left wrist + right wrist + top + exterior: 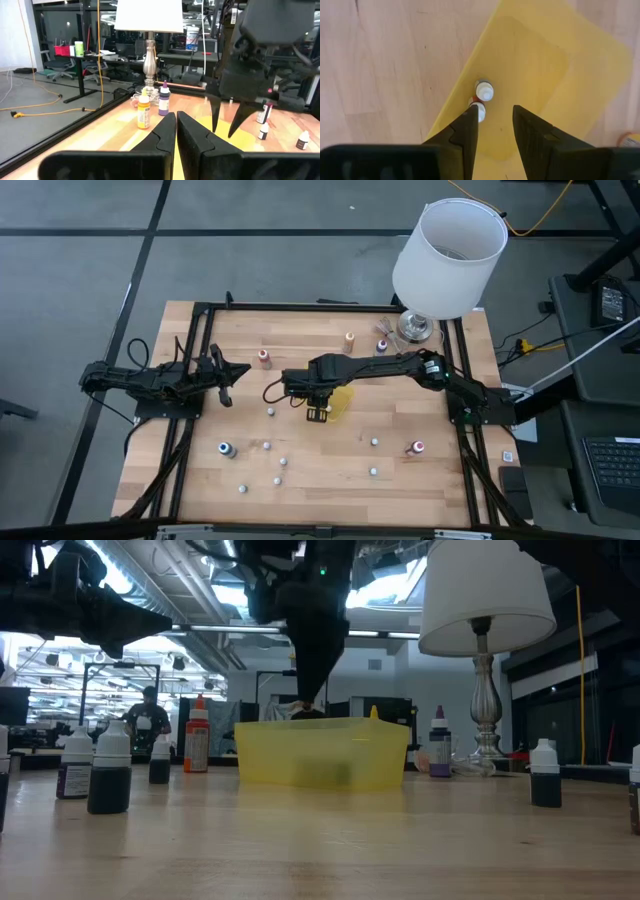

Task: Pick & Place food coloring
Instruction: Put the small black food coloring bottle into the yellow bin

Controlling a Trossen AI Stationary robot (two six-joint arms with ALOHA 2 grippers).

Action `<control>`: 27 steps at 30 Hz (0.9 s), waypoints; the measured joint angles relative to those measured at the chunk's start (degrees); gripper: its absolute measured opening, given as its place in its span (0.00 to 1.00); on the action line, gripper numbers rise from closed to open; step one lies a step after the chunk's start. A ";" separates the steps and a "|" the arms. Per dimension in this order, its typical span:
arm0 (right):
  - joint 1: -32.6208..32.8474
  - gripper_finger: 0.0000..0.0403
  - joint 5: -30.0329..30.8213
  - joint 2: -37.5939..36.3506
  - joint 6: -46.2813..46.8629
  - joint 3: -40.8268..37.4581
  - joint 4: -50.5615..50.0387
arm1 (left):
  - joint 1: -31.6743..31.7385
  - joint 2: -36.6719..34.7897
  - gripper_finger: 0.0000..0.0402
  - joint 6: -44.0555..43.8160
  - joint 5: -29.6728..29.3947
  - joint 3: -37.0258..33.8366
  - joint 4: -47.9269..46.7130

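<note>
With my right gripper (492, 127) hanging part-open and empty above the yellow plastic tray (535, 65) at frame centre, where two white-capped food coloring bottles (484, 90) already stand, I judge the drop done; next, fetch another bottle.

Left arm: held folded well above the table at the left side, left gripper (232, 370) closed, empty.
Right arm: reaching across to centre, right gripper (318, 412) pointing down, fingers slightly apart, empty.
</note>
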 joint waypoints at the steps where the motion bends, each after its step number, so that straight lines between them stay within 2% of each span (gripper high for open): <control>1: 0.02 0.32 0.00 0.00 0.13 0.93 -0.67 | -0.02 0.00 0.03 0.00 0.02 -0.01 0.00; 6: 0.24 0.43 0.01 -0.82 4.11 3.14 -2.29 | 0.00 0.00 0.02 0.00 0.02 0.01 0.00; 13: 3.30 0.61 0.89 -5.68 13.11 -0.90 -2.03 | 0.00 0.00 0.03 0.00 0.01 0.01 0.00; 17: 5.89 0.65 2.03 -9.73 19.32 -6.75 -1.46 | 0.00 0.00 0.03 0.00 0.02 -0.01 0.00; 27: 14.24 0.65 6.54 -22.02 34.61 -28.01 3.25 | 0.00 0.00 0.03 0.00 0.02 0.01 0.00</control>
